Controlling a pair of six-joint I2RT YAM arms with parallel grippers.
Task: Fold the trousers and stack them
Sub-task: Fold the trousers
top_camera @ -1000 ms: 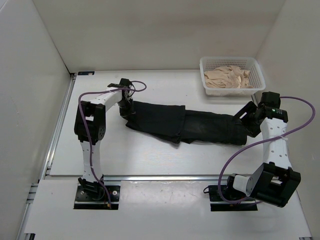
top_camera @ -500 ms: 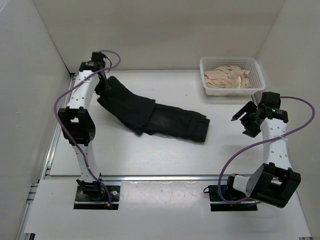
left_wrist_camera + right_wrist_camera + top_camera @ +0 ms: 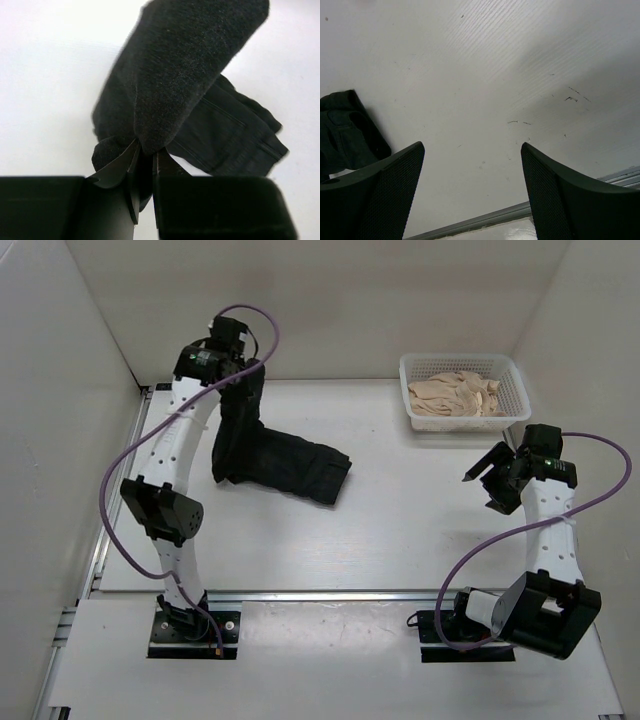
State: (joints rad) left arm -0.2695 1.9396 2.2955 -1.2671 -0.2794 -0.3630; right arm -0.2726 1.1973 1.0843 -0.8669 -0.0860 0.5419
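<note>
My left gripper [image 3: 238, 375] was high above the far left part of the table [image 3: 400, 540], and its jaws were nearly closed, pinching one end of the trousers [image 3: 285, 462]. In the left wrist view my two fingers [image 3: 120, 167] had only a thin gap between them, filled with a fold of the black fabric, and the trousers [image 3: 185, 75] went away from the fingertips as a thick dark band. From this grip the trousers hung down as an upright strip, and the other part lay on the table as a flat, folded strip, reaching to the right toward the middle. My right gripper [image 3: 484, 485] was on the right side, with the jaws wide apart and nothing between them, well apart from the trousers. Its wrist view showed bare table under the fingers and one corner of the trousers [image 3: 345, 135] at the left edge. A white basket [image 3: 406, 390] with beige clothes [image 3: 455, 395] stood at the far right, just beyond my right gripper.
</note>
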